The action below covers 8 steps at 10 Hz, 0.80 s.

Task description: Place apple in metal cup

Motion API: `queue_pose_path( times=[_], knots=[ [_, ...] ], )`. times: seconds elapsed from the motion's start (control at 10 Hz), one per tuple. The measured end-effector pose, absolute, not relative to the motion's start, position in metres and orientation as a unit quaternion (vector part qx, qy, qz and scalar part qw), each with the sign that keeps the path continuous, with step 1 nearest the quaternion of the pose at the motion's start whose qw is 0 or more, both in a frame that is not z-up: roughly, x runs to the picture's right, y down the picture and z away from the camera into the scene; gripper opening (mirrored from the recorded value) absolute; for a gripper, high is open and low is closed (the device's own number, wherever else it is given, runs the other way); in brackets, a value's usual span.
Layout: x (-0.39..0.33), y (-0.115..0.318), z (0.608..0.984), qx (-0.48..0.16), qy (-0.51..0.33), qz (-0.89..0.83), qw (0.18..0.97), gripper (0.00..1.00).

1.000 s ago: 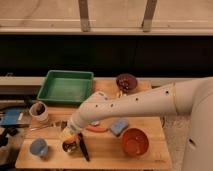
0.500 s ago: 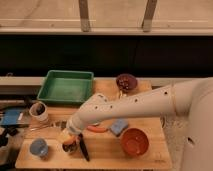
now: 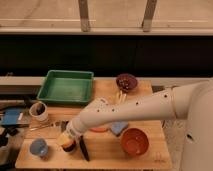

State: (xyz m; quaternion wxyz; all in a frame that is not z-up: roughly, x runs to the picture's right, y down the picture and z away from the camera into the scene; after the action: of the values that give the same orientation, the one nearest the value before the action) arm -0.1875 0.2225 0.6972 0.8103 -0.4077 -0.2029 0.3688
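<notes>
Down a little more goes the gripper (image 3: 68, 138) since before — it now sits right over the cup (image 3: 69, 146) near the front left of the tabletop (image 3: 105, 152). Its fingers are opening by the apple (image 3: 66, 142) just at the cup's mouth — a blue cup (image 3: 38, 147) stands beside.

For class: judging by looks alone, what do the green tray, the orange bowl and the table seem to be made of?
Green tray: probably plastic, uniform matte colour. Orange bowl: plastic or glazed ceramic, smooth with a soft sheen. Table: wood, pale tan. The gripper sits at the table's front left, over the cup.
</notes>
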Motion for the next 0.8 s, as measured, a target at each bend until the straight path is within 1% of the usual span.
queue_pose_path(
  times=[0.2,0.3,0.5,0.6,0.8],
  knots=[
    [-0.1883,0.2253,0.6961,-0.409,-0.204,0.372,0.808,0.48],
    [-0.1883,0.2272,0.6965,-0.41,-0.204,0.375,0.806,0.62],
    [-0.1874,0.2284,0.6977,-0.412,-0.202,0.377,0.805,0.78],
    [-0.1862,0.2287,0.6983,-0.412,-0.201,0.379,0.804,0.8],
    [-0.1844,0.2275,0.6987,-0.41,-0.199,0.381,0.805,0.8]
  ],
)
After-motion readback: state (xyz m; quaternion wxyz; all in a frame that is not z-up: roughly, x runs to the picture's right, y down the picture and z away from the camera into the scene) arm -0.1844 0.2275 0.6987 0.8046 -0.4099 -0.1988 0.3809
